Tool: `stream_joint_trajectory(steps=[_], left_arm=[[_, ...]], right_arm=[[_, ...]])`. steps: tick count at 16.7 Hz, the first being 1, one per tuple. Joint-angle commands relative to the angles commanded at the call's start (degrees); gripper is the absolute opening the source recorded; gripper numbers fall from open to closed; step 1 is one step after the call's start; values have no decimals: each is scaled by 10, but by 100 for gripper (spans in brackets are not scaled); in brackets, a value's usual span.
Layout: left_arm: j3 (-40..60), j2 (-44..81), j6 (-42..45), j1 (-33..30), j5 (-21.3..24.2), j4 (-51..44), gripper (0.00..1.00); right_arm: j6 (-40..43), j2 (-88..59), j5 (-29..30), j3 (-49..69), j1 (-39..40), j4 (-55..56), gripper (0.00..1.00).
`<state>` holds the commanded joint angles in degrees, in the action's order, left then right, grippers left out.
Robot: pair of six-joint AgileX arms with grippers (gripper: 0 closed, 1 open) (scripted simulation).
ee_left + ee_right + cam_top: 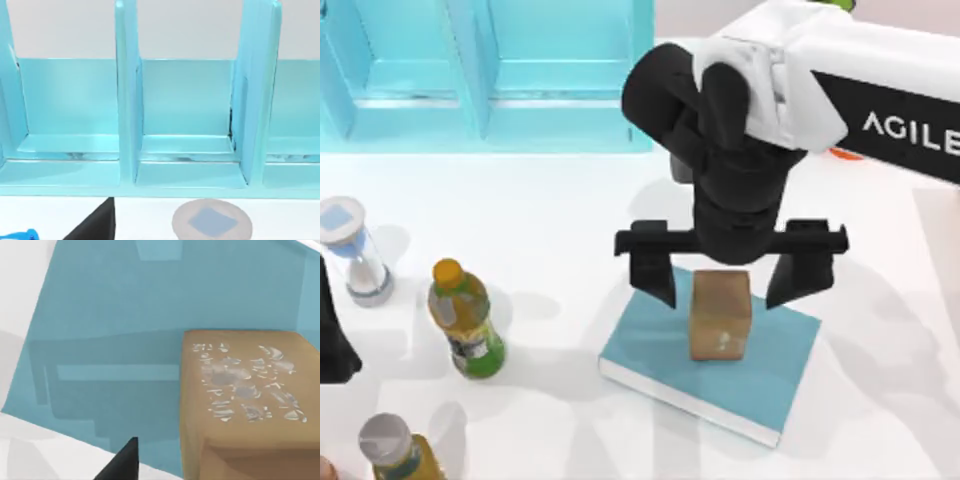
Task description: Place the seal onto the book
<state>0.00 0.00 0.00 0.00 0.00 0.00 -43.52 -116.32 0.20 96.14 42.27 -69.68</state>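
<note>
A turquoise shelf unit [485,75] backs the white table [560,220].

Bright, even, soft light from overhead throughout. Faint, blurred-edged grey shadows on the white table [550,230] beside the bottle [465,320] and hourglass [355,250], several overlapping per thing. Broader shadow of the right gripper [730,285] across the book [650,350], plain in the right wrist view as darker bands on the cover [110,365]. No harsh glare; slight sheen along the shelf [180,100] ledges. Mild softness all over, no marked bending at the edges.
</note>
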Motion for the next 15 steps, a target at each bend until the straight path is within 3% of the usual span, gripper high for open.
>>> stream_joint_trajectory(steps=[15], left_arm=[[0,0,0,0,0,0,100]], right_arm=[[1,4,0,62,-1,-66,100]])
